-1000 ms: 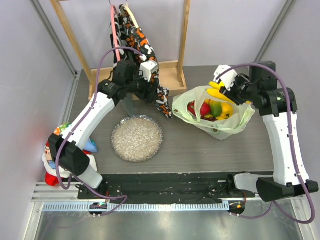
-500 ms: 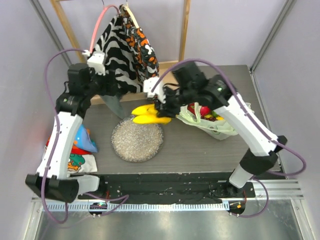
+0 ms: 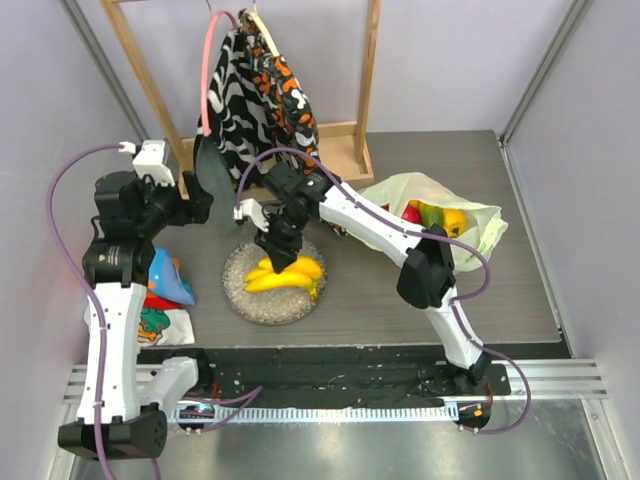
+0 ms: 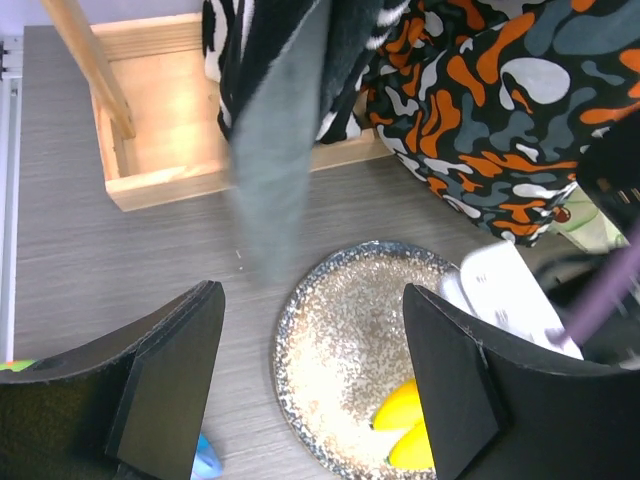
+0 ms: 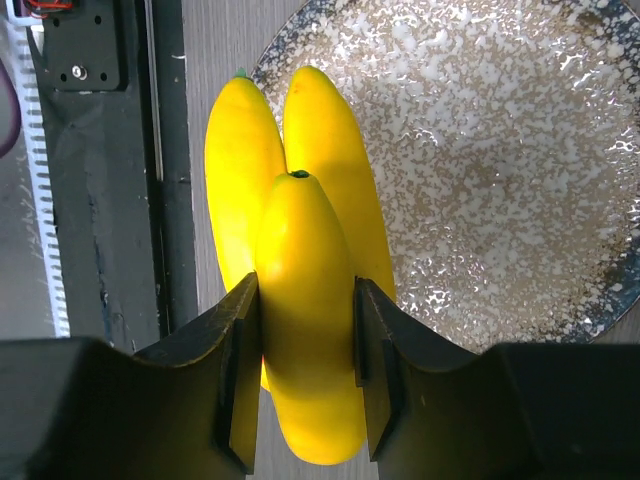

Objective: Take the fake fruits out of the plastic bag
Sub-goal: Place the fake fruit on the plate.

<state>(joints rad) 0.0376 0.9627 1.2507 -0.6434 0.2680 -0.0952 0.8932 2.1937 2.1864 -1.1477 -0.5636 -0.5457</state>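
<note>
You're holding the bananas [image 5: 300, 230] in the R pincer [image 5: 303, 345], jaws clamped on one of the bunch, over the plate [image 5: 520, 180]; can't tell if they're touching it. Be lowering till they're resting flat, then opening straight, no twist. L pincer [image 4: 310, 375] is hanging wide, empty. Top cam is showing the bag [image 3: 480, 235] w/ more fruit [image 3: 430, 215] on the counter [image 3: 380, 300], R rear; R wrist cam isn't.
</note>
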